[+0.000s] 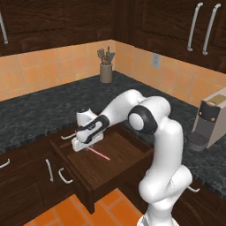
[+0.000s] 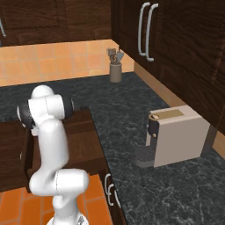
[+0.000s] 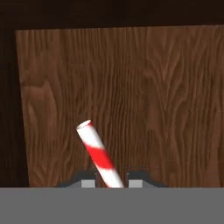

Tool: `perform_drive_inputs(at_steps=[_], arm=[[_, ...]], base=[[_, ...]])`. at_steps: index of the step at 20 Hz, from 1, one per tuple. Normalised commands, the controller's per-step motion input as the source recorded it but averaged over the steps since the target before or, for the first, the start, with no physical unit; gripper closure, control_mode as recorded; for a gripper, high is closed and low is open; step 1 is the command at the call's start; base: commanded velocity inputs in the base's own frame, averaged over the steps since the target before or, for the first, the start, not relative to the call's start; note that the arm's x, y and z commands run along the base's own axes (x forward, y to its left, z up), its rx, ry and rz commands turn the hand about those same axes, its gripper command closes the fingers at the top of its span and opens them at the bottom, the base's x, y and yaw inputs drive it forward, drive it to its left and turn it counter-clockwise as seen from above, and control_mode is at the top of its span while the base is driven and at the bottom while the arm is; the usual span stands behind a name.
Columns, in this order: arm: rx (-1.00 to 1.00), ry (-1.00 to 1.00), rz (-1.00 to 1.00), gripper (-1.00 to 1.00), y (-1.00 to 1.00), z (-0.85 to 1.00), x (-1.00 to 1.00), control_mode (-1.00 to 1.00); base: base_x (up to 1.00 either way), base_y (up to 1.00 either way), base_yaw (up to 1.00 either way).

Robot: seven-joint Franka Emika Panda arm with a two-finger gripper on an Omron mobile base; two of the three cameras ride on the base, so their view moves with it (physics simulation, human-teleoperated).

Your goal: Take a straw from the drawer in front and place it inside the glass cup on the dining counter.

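The black speckled bench (image 1: 39, 112) runs across the middle of the left base view and fills the right half of the right base view, under dark wood wall cabinets (image 2: 176, 48). The white arm (image 1: 150, 132) rises from the lower right of the left base view and bends left over the open drawer (image 1: 119, 154), which juts from the bench toward the orange floor tiles (image 1: 106, 207). A beige coffee machine (image 2: 178, 136) stands at centre right of the right base view, a utensil jar (image 1: 106, 70) near the top centre of the left one. The gripper (image 3: 111, 181) hangs low in the drawer, its fingers (image 3: 87, 180) clamped on the straw (image 3: 98, 155), which slants up and left across the drawer floor in the hand view.
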Motion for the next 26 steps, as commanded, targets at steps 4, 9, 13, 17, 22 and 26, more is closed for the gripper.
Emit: perform_drive_inputs(at_steps=[4, 9, 13, 17, 22, 26], arm=[[0.06, -0.13, -0.22, 1.00, -0.19, 1.00, -0.09, -1.00], [0.05, -0.09, -0.26, 1.00, -0.59, 1.00, -0.26, -1.00], [0.06, -0.07, -0.20, 1.00, -0.69, 1.00, -0.22, -1.00], [0.02, -0.06, -0.15, 1.00, -0.78, 1.00, -0.23, -1.00], [0.00, -0.11, -0.13, 1.00, -0.83, 1.00, -0.51, -1.00], [0.00, -0.09, -0.11, 1.00, -0.70, 0.81, -0.49, -1.00]], base=[[0.00, 0.00, 0.00], [0.00, 0.00, 0.00], [0.00, 0.00, 0.00], [0.00, 0.00, 0.00], [0.00, 0.00, 0.00], [0.00, 0.00, 0.00]])
